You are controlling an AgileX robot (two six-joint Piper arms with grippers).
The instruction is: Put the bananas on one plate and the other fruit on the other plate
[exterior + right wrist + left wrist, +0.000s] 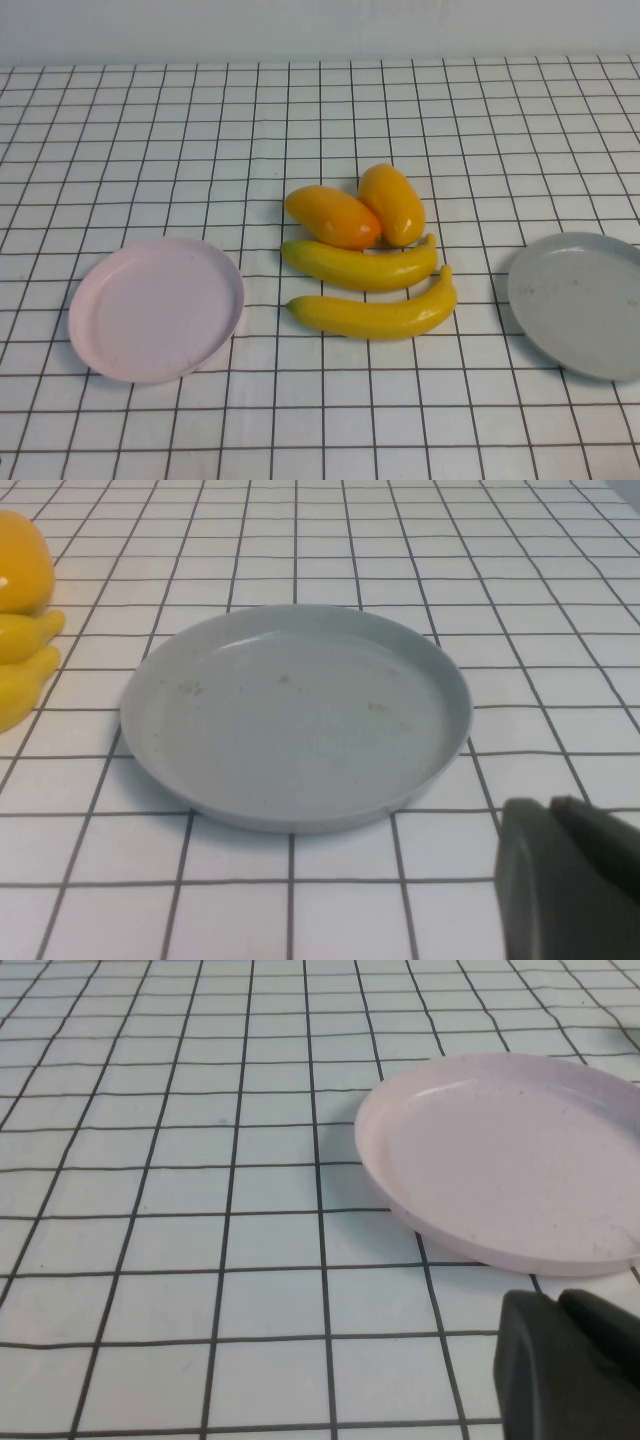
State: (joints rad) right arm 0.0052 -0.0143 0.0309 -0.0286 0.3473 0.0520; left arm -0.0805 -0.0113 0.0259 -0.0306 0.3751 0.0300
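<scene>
On a desk [320, 120] covered in white cloth ruled with a black grid, four pieces of fruit are lying bunched together at the centre, midway between two round, shallow plates. Two long, curved, smooth yellow bananas [372, 290] with greenish tips are resting side by side, the farther banana [360, 265] touching the fruit behind it and the nearer banana [375, 313] lying just beside its twin. Behind them, two plump, glossy, orange-yellow oval fruits [362, 212] are leaning against each other, forming a narrow V. The pale pink plate [156, 308] is sitting well apart on the robot's left, its matte surface bare; the plain light-grey plate [578, 302] is sitting on the right, partly cut by the edge of the high view, and is showing a few faint specks in the right wrist view. Nothing is standing between the fruit and either plate. The left hand [572, 1365], a dark rounded shape, is hovering over the cloth just beside the pink plate's rim with its fingers pressed together, holding nothing. The right hand [572, 875] is hanging likewise near the grey plate's edge, fingers closed and empty.
</scene>
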